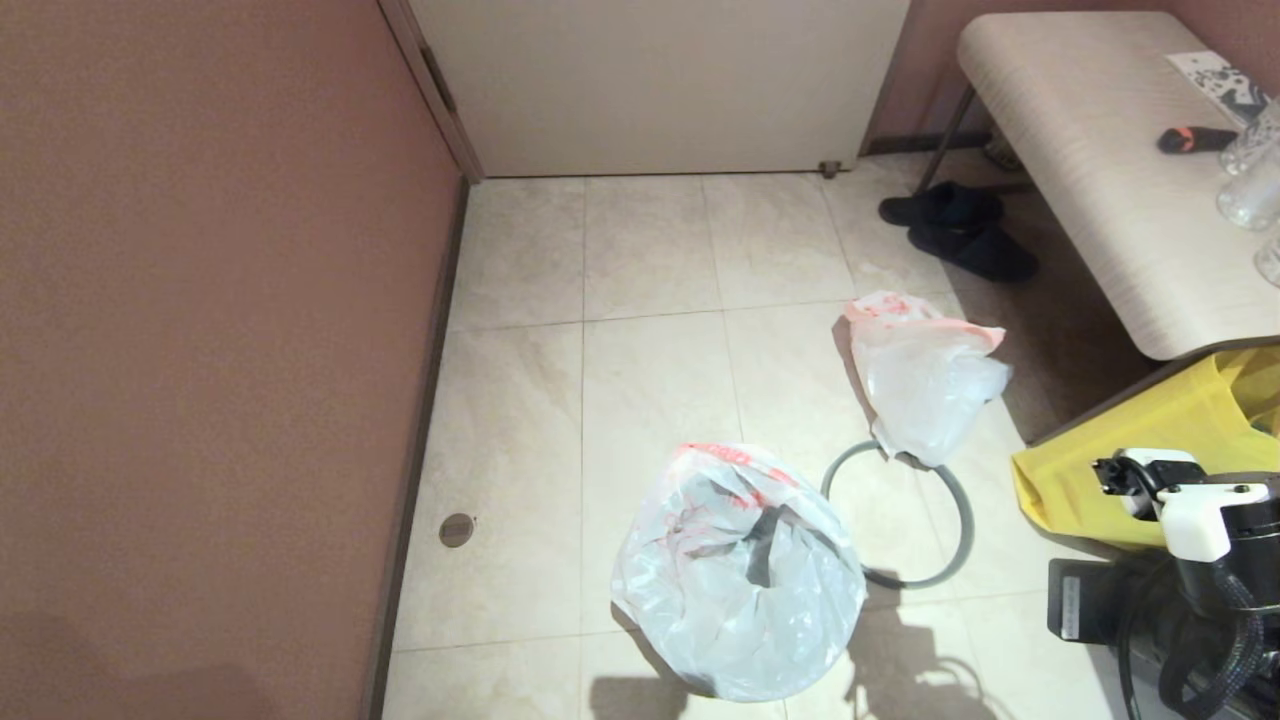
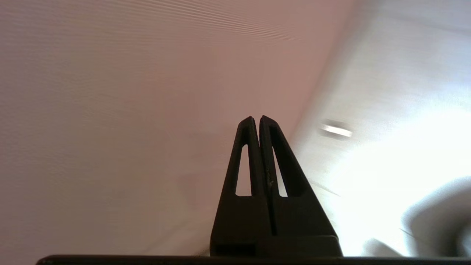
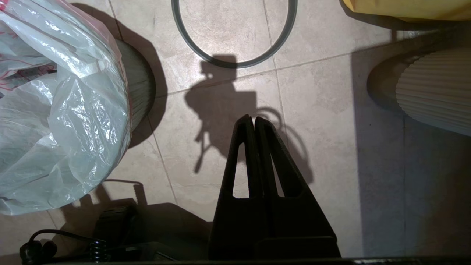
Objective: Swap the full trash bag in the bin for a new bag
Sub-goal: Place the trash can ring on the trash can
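- Left hand [image 2: 256, 118] clenched on nothing, facing the wall.
- Lower centre of the head view: bin [image 3: 138, 92], bag [image 1: 740, 570] draped over its top.
- Hoop [image 1: 900, 515] on the floor beside it, right.
- Right hand [image 3: 251, 118] clenched, empty, above the tiles.

Two bags [image 1: 738, 570] [image 1: 925, 375], one hoop [image 1: 900, 515], two slippers [image 1: 955, 230].

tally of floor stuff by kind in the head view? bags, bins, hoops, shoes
White plastic bags: 2, the full bag on the floor and one draped over the bin
Yellow bag: 1
Bins: 1
Grey hoop: 1
Dark shoes: 2
Total: 7
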Robot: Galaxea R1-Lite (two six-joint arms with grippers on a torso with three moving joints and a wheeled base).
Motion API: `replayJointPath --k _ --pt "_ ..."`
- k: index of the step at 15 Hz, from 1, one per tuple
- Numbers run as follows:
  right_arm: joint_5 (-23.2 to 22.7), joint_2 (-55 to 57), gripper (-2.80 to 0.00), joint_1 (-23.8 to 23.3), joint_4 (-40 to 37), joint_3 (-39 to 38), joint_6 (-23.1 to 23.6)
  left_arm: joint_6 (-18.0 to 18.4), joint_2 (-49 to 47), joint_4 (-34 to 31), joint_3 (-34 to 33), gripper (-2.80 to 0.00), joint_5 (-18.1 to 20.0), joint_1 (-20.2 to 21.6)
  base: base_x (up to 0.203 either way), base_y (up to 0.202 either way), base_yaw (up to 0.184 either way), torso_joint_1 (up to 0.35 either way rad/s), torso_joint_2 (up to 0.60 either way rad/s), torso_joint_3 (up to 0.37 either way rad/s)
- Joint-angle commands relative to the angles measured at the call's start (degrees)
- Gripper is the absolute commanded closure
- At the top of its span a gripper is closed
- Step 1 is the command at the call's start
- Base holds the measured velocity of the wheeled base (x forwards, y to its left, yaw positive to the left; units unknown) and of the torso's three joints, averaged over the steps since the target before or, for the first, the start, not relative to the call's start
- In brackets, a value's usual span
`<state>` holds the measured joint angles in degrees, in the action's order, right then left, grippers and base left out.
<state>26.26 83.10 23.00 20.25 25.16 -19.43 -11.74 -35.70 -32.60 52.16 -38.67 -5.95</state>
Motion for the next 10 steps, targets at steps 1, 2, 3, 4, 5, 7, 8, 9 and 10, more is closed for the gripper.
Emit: replayJointPath --k 1,2,3,4,5,7,8,9,10 --pt "0.1 -1.1 0.0 0.0 0.1 -0.2 -0.1 1.0 7.5 -0.1 -0.7 0.0 14.8 0.0 0.0 0.0 0.0 0.0 0.0 0.0" --pt "0.1 -1.3 0.0 0.0 0.1 -0.2 -0.1 2.2 9.8 -0.1 -1.7 0.0 21.1 0.0 0.0 0.0 0.0 0.0 0.0 0.0" --pt "0.0 -1.5 0.0 0.0 0.1 -0.2 0.0 3.8 12.0 -0.1 -4.2 0.0 25.7 0.1 0.0 0.0 0.0 0.0 0.0 0.0" --pt "0.0 -1.5 0.0 0.0 0.1 -0.2 0.0 5.0 13.6 0.5 -7.9 0.0 28.2 0.0 0.0 0.0 0.0 0.0 0.0 0.0" --pt "0.0 -1.5 0.0 0.0 0.1 -0.1 0.0 5.5 14.8 2.1 -11.8 0.0 30.1 0.0 0.0 0.0 0.0 0.0 0.0 0.0" --pt "-0.4 -1.6 0.0 0.0 0.1 -0.3 -0.2 5.7 16.9 9.1 -20.7 0.0 33.3 0.0 0.0 0.0 0.0 0.0 0.0 0.0" --pt "-0.4 -1.8 0.0 -0.1 0.2 -0.4 -0.2 5.7 17.8 15.0 -26.0 0.0 34.3 0.0 0.0 0.0 0.0 0.0 0.0 0.0" --pt "-0.4 -2.0 0.0 -0.1 0.2 -0.3 -0.2 5.5 18.3 21.0 -30.2 0.0 35.0 0.0 0.0 0.0 0.0 0.0 0.0 0.0" --pt "-0.5 -2.2 0.0 -0.1 0.2 -0.3 -0.3 5.3 18.7 25.4 -33.8 0.0 35.7 0.0 0.0 0.0 0.0 0.0 0.0 0.0"
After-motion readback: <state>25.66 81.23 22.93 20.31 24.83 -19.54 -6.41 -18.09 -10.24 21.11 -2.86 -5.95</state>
